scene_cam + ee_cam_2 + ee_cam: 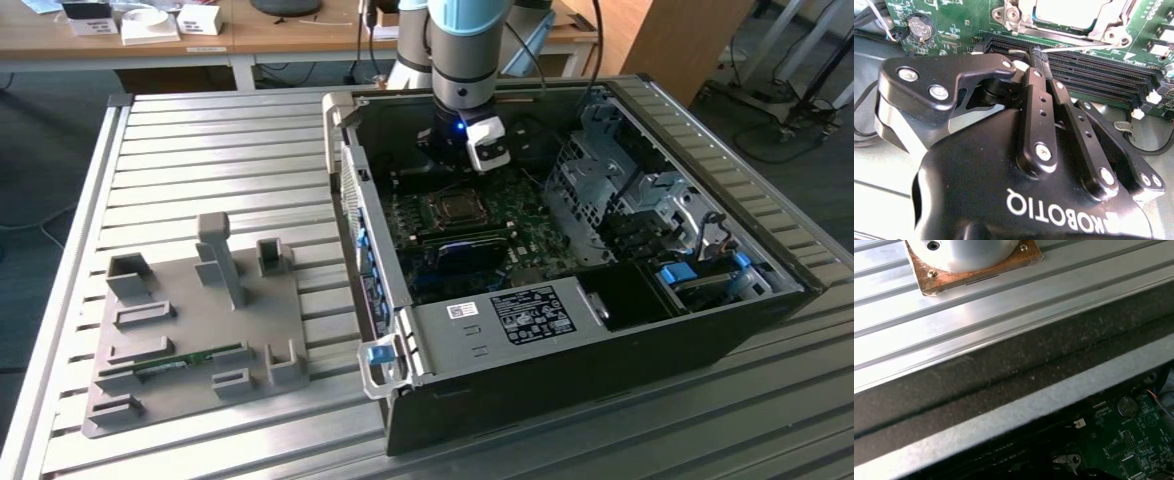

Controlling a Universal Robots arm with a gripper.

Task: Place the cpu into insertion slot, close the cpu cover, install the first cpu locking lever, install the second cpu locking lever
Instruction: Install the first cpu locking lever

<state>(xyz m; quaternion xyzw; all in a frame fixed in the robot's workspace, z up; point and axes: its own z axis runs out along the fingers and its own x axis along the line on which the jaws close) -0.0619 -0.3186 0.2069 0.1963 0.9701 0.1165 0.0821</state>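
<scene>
The fingers (1041,62) are clenched together, their tips pinching the end of a thin silvery wire lever (1074,47) that runs along the near edge of the socket. In the second wrist view the gripper (1039,59) hangs just over the long black memory slots (1089,70), with the lever's rod stretching away from the fingertips toward the socket's corner screw.

Just beyond the memory slots sits the insertion slot (1014,15) on the green motherboard (954,30). The cpu (1069,11) lies inside it, its pale metal top showing through the window of the cpu cover (1104,27), which lies flat over the chip. A round coin battery (920,27) sits well apart toward the board's edge.

In the exterior view the gripper (461,165) reaches down inside the open computer case (561,360), just behind the insertion slot (454,210). The case walls stand close on both sides of the arm (461,50); a metal drive cage (601,180) crowds the exterior view's right, and a white-labelled grey box (534,315) covers the near end. The case rests on the ribbed metal counter (200,160), beside a grey fixture tray (187,320) on the exterior view's left with open counter around it.

The first wrist view shows the case's top rim (1019,410) running between counter (1004,315) and motherboard (1124,440).
</scene>
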